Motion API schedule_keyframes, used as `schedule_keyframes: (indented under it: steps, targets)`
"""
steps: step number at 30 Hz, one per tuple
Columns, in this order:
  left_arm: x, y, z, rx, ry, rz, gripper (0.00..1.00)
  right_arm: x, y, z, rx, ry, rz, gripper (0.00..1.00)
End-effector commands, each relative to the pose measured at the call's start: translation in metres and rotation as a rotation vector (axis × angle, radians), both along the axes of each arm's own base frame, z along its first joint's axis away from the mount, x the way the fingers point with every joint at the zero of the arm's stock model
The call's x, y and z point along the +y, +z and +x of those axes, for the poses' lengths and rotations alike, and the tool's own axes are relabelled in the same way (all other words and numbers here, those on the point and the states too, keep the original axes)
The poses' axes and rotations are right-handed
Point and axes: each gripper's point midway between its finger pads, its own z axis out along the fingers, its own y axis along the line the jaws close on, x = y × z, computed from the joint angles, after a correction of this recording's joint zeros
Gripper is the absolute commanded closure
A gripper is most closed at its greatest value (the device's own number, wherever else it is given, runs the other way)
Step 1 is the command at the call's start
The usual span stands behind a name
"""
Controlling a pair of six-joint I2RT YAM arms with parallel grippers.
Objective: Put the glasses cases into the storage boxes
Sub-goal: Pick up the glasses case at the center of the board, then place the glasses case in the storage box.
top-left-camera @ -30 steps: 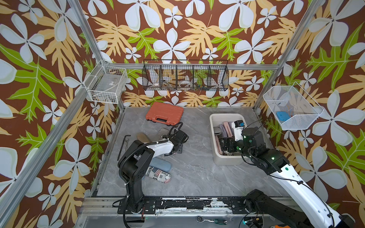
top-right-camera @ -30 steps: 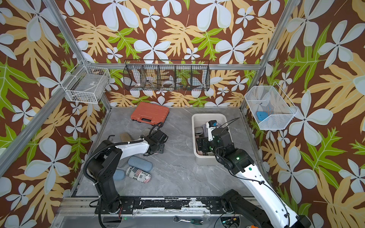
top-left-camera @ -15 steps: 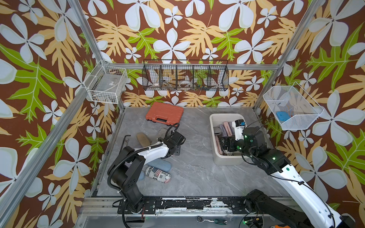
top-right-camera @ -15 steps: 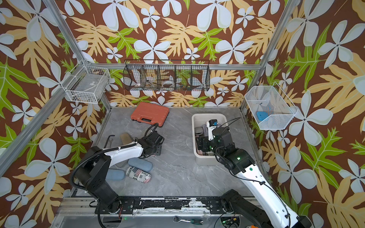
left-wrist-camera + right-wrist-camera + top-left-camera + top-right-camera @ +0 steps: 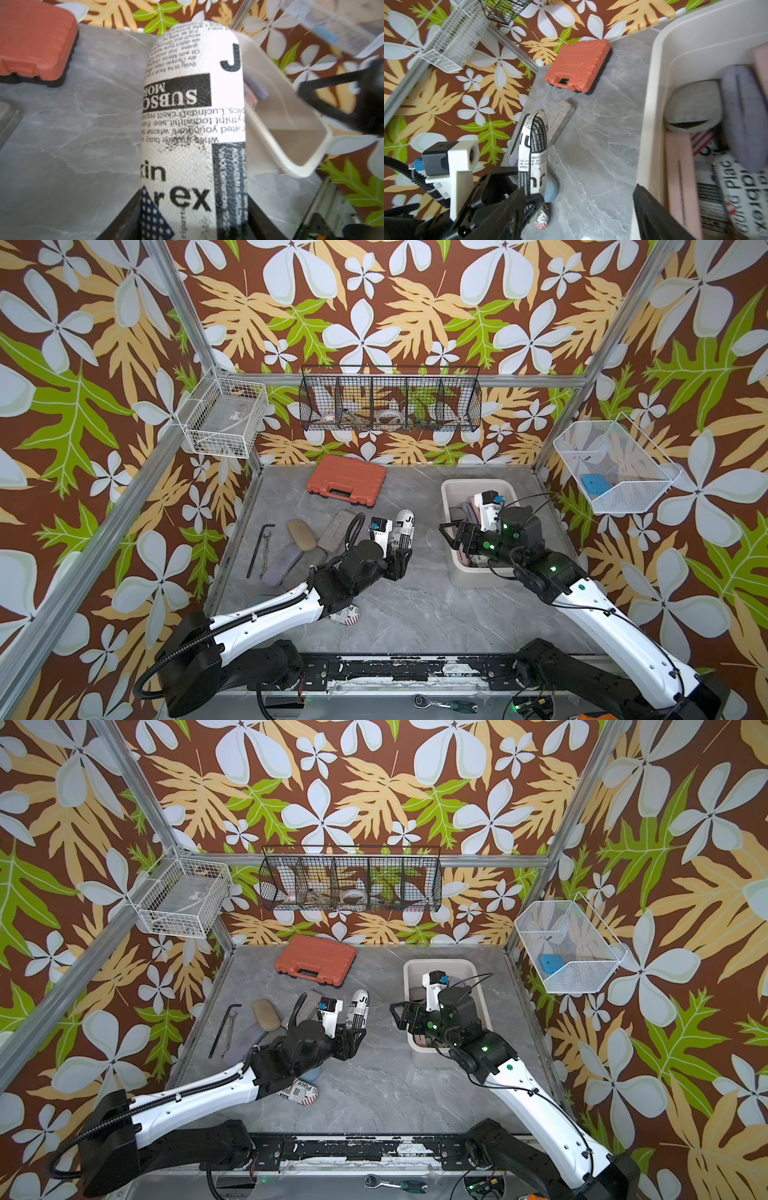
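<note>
Mid-table, case: pinched end-up by left gripper (likely to hand it to the right one).
Tub: 3 o'clock of the case.
Right gripper: spread, at the tub's 9 o'clock wall.

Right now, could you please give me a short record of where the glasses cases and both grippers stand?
storage tub: holds several cases inside
left gripper: shut on newspaper-print case, held above the table
right gripper: open, empty, by the tub's rim
loose on table: tan case, grey case, lavender case, flag-print case
orange toolcase: at the back, untouched
</note>
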Motion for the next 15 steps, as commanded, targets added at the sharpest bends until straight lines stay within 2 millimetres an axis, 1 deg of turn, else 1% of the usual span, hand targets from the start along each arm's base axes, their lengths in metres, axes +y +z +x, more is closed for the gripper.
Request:
schedule_keyframes:
  steps: [1,4,9,14,15]
  targets:
    - [-0.018,0.034,-0.001,-0.047,-0.026,-0.128,0.42,0.022,0.025,0.000,-0.048,0.060,0.084,0.20]
    - [-0.027,0.036,-0.005,-0.046,-0.058,-0.123,0.43,0.032,0.028,-0.001,-0.052,0.080,0.093,0.20]
    - [-0.030,0.043,-0.006,-0.054,-0.063,-0.136,0.43,0.050,0.025,0.000,-0.035,0.105,0.115,0.21]
    - [-0.031,0.049,-0.008,-0.062,-0.077,-0.145,0.43,0.063,0.019,0.007,-0.025,0.094,0.105,0.28]
    - [-0.032,0.049,-0.008,-0.060,-0.080,-0.145,0.43,0.065,0.018,0.009,-0.022,0.097,0.105,0.33]
